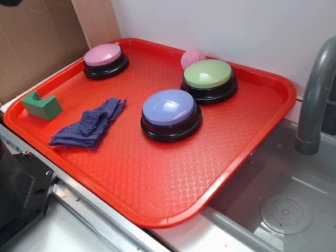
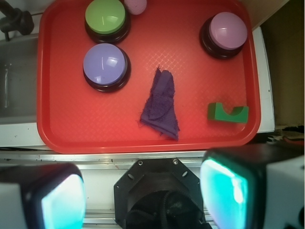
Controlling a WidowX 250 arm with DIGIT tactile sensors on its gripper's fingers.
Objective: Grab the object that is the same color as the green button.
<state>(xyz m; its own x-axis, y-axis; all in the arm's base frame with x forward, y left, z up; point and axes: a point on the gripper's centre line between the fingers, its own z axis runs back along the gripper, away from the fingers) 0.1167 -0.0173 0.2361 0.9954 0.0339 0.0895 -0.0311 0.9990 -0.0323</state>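
The small dark green block (image 1: 41, 105) sits at the left end of the red tray (image 1: 173, 184) in the exterior view, close to the rim, alone, with the purple cloth (image 1: 92, 125) just to its right. In the wrist view the same block (image 2: 228, 113) lies in the tray's lower right corner, above and slightly right of the tool (image 2: 143, 191), well clear of it and not between the fingers. The tool stands wide open and holds nothing; its two fingers (image 2: 224, 186) show at the bottom edge of the wrist view as pale blocks with glowing teal pads, over the metal edge outside the tray.

The block is a hard-edged rectangular piece with a curved notch scooped out of its top. The tray is glossy red plastic with a fine diamond-textured floor and a raised, rounded rim. The cloth is a frayed, crumpled, towel-like scrap. Rightward come three dome buttons on round black bases: a pink button (image 1: 105, 59) at the back left, a lavender-blue button (image 1: 170, 113) near the middle, and the green button (image 1: 208, 77), pale yellow-green and smooth, behind it to the right. A fuzzy pink ball (image 1: 192, 58) touches the green button's back edge. Far right, a grey faucet (image 1: 315, 100) arches over a metal sink (image 1: 283, 210).

No writing or labels can be read.
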